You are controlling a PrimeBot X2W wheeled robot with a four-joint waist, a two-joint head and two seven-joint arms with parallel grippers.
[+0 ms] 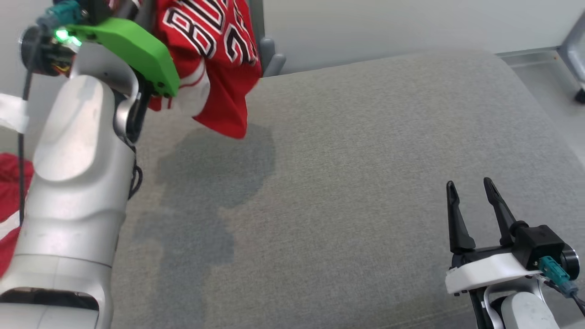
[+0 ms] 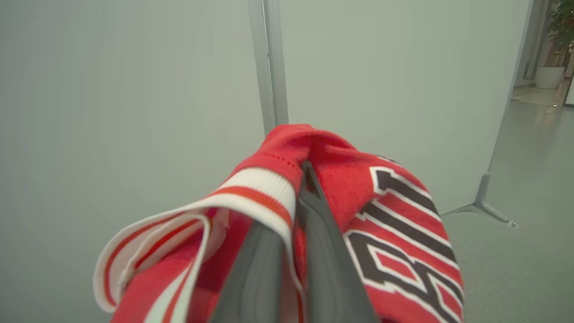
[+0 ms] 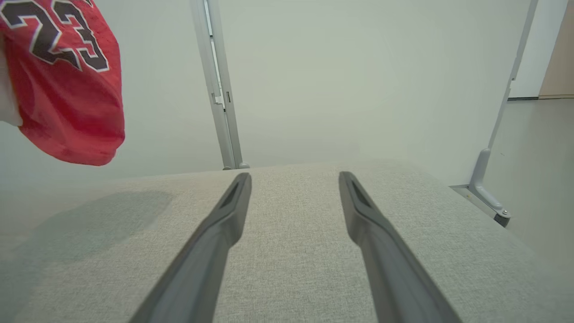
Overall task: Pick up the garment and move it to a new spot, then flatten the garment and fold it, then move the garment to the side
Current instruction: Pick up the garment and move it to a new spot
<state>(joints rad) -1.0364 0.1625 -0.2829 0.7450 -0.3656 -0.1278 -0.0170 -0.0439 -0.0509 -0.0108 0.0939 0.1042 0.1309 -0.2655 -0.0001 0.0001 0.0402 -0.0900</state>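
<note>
Red jersey with black-and-white lettering [image 1: 215,59] hangs bunched above the far left of the grey woven upholstered surface [image 1: 365,160]. It is held by the left gripper [image 2: 301,179], whose fingers are clamped on its white-and-red ribbed trim. The right gripper [image 1: 470,183] hovers low over the surface's near right, fingers spread and empty.

Red jersey [image 1: 215,68], black-and-white lettering, bunched, hanging above grey cushion
</note>
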